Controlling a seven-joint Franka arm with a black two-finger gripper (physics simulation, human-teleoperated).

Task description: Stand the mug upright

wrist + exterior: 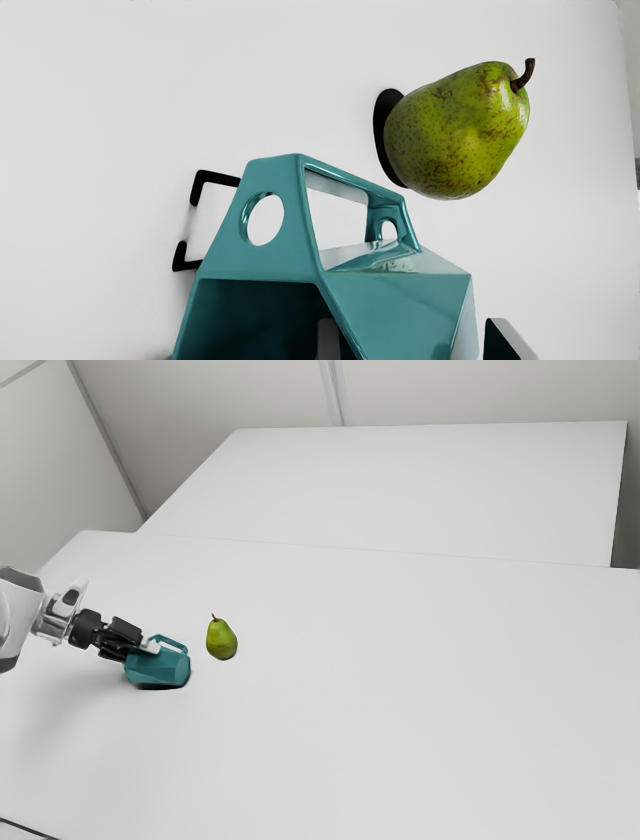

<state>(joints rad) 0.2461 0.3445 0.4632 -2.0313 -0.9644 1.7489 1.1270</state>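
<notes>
The black, two-finger pincer has pale grey tips. Behind it are a shiny silver-grey wrist and a smooth, rounded white arm.

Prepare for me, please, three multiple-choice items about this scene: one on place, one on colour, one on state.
1. In the exterior view, where is the pear?
A. Inside the mug
B. To the view's right of the mug
C. To the view's left of the mug

2. Which colour is the mug?
A. Teal
B. Red
C. Yellow

3. How does the mug lie?
A. Upright
B. Upside down
C. On its side

1: B, the exterior view shows the pear there, apart from the mug.
2: A, both views show teal walls.
3: C, its mouth faces sideways, toward the gripper.
</notes>
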